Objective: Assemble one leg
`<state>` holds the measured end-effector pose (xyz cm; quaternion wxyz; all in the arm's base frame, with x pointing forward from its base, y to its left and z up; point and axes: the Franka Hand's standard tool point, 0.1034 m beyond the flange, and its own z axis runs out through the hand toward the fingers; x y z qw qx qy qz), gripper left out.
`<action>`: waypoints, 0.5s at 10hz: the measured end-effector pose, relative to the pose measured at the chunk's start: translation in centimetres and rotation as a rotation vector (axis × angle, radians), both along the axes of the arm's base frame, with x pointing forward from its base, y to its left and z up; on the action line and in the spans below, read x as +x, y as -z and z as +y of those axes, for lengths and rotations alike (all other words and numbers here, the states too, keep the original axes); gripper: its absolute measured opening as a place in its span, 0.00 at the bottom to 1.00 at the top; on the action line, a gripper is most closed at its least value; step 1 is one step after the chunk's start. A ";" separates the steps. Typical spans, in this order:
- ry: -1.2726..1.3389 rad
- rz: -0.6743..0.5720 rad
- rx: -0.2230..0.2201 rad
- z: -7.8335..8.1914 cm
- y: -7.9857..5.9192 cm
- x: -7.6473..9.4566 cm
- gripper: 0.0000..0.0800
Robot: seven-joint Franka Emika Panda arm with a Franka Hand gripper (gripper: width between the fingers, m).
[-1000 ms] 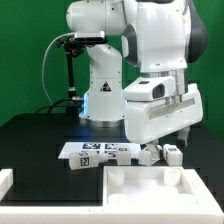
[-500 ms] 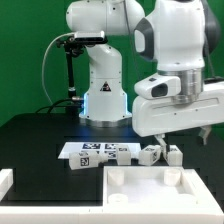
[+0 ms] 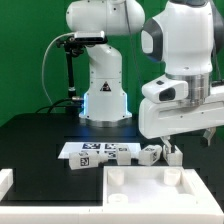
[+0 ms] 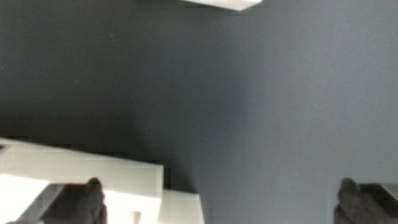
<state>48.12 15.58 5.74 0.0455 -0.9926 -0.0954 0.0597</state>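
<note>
Two small white tagged legs (image 3: 150, 153) (image 3: 173, 155) lie on the black table just behind the large white panel (image 3: 150, 192). More tagged blocks (image 3: 84, 160) sit by the marker board (image 3: 95, 150). My gripper (image 3: 186, 140) hangs open and empty above and slightly to the exterior view's right of the nearer leg. In the wrist view the gripper (image 4: 222, 205) shows two dark fingertips (image 4: 80, 205) far apart with bare table between them. A white part (image 4: 71, 170) lies beside one fingertip; I cannot tell which part it is.
The robot base (image 3: 100, 100) stands behind the parts. A white raised piece (image 3: 6, 180) sits at the table's front corner on the exterior view's left. Another white edge (image 4: 222, 4) shows at the wrist view's border.
The arm has swung toward the exterior view's right. The gripper stays open and empty. The legs have not moved.
</note>
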 end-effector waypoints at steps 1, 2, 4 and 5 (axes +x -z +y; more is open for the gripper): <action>0.038 0.046 -0.020 0.4 0.2 -1.0 0.81; 0.045 0.083 -0.032 0.6 0.6 -1.8 0.81; 0.045 0.297 -0.068 0.0 1.0 -3.0 0.81; 0.039 0.371 -0.079 0.1 0.7 -2.7 0.81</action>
